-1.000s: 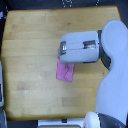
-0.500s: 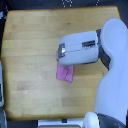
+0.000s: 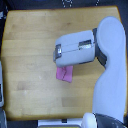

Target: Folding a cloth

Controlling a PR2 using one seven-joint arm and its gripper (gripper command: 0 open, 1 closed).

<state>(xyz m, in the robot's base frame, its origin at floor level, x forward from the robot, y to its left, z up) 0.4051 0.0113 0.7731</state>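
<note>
The pink-magenta cloth (image 3: 64,74) lies on the wooden table (image 3: 30,45), a small bunched piece near the table's middle. Its upper part is hidden under my arm. My gripper (image 3: 58,53) is at the left end of the grey-white forearm, directly above the cloth's upper edge. The view looks down on the arm's casing, so the fingers are hidden. I cannot tell whether they are open, shut, or holding the cloth.
The large white arm (image 3: 111,75) runs down the exterior view's right side and covers that part of the table. A light object (image 3: 2,87) sits at the table's left edge. Dark equipment (image 3: 65,4) lies beyond the far edge.
The arm's end has shifted slightly toward the exterior view's left. The cloth stays in about the same spot and shape.
</note>
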